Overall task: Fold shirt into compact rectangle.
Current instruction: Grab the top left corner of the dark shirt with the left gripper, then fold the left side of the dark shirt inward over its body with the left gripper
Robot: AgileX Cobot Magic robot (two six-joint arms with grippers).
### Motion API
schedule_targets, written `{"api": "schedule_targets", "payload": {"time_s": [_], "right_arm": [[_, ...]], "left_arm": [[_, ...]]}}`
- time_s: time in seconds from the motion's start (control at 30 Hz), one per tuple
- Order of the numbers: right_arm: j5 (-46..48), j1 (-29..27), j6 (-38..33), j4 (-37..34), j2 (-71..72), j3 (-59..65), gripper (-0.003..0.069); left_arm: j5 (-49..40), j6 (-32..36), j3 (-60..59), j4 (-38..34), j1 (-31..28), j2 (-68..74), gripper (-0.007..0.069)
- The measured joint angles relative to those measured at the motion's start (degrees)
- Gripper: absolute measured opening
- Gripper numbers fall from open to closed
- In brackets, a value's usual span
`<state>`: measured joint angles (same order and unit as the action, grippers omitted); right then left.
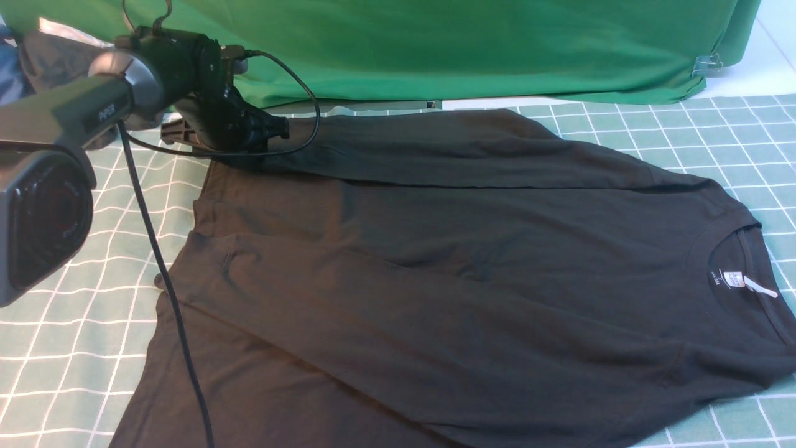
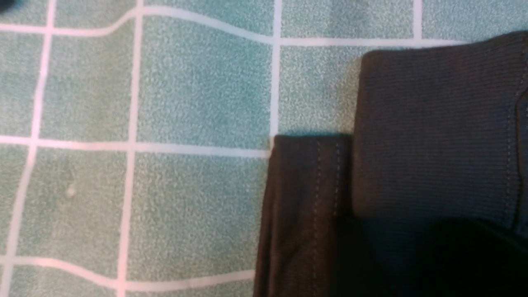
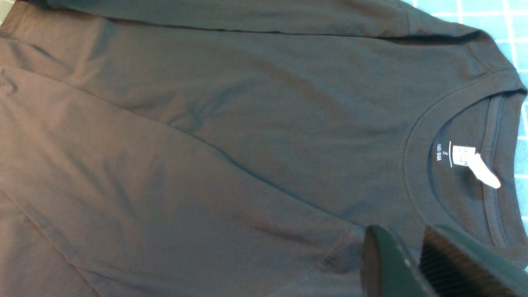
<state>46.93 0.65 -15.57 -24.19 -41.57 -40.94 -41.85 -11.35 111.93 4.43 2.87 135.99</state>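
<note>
Lying on the counter (image 1: 62,348), the shirt (image 1: 435,267) is overhung by the left pincer (image 1: 273,132), partly open, any jaw motion not discernible; the right pincer (image 3: 414,243) is seen slightly apart.

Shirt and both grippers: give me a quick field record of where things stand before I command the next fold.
shirt: black, flat on the checked cloth
collar: toward the robot's right, white tag showing
far sleeve: folded along the body, cuff at the left end
left gripper: at the shirt's far left corner; jaws partly open, motion unreadable
right gripper: above the shirt near the collar, narrow gap, empty
</note>
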Motion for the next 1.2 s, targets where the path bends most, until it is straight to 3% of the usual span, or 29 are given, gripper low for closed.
{"api": "schedule_targets", "payload": {"time_s": [0.1,0.13,0.23,0.8,0.93,1.07,1.2], "right_arm": [[0.0,0.0,0.0,0.0,0.0,0.0,0.0132],[0.1,0.0,0.0,0.0,0.0,0.0,0.0134],[0.5,0.0,0.0,0.0,0.0,0.0,0.0134],[0.2,0.0,0.0,1.0,0.0,0.0,0.0144],[-0.2,0.0,0.8,7.6,-0.3,-0.6,0.0134],[1.7,0.0,5.1,15.7,-3.4,-4.5,0.0046],[3.3,0.0,6.5,19.3,-7.1,-8.7,0.0017]], "left_arm": [[-0.4,0.2,0.0,-0.3,0.0,0.0,0.0179],[-0.9,0.5,0.1,-0.3,0.0,0.0,0.0099],[-1.9,0.9,0.2,-0.2,0.0,-0.2,0.0029],[-11.9,5.4,2.0,-4.7,0.0,-7.5,0.0021],[-15.0,7.0,2.0,-5.1,0.0,-12.0,0.0021],[-18.3,7.8,2.1,-7.2,0.0,-16.8,0.0021],[-22.5,9.1,2.1,-9.7,0.0,-19.2,0.0021]]}}
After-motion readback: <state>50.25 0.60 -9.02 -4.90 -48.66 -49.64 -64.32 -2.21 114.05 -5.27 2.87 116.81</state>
